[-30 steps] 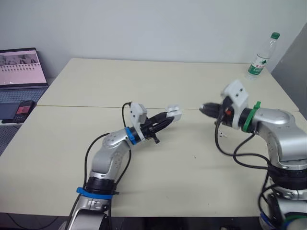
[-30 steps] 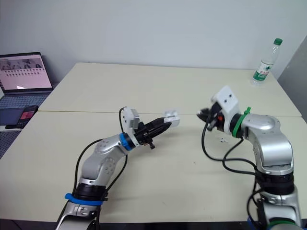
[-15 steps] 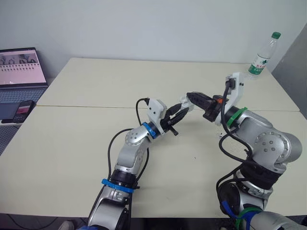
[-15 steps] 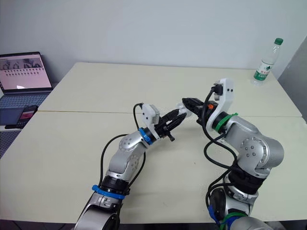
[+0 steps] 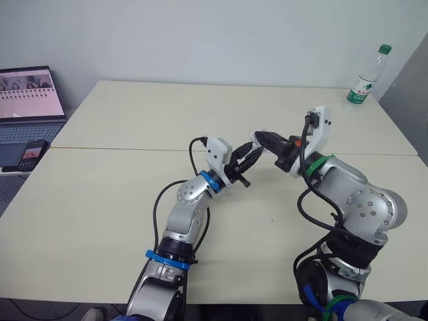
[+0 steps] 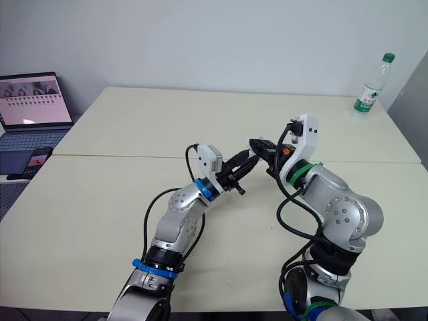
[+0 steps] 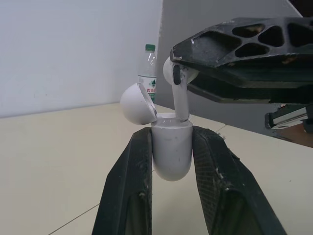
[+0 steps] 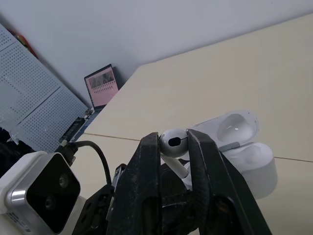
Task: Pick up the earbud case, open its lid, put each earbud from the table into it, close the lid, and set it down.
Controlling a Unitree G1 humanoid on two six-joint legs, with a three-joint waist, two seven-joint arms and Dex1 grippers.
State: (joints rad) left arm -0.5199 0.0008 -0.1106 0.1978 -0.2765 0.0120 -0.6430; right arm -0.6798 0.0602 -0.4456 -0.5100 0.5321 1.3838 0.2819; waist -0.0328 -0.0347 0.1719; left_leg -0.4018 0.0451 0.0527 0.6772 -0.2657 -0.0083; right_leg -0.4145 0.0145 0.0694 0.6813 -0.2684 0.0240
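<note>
Sitting between the left tool's (image 7: 172, 136) two black fingers, the case (image 7: 171, 147) is pinched at its sides and held in the air over the middle of the worktop (image 5: 167, 114). It is smooth white plastic, a rounded capsule whose long axis stands across the fingers, mouth facing up. Its domed lid (image 7: 137, 104) is hinged back to one side, the hollow showing.

A glossy white earbud (image 7: 178, 83) meets the mouth: bulbous head with a dark oval grille, straight stem pointing into the case, tip just inside the rim. The right tool (image 8: 173, 138) is closed narrowly on that head, its latticed black fingers reaching over the case.

A clear plastic bottle (image 5: 364, 79) with a green cap stands upright at the worktop's far right corner. A laptop (image 5: 30, 93) sits open off its left edge.
</note>
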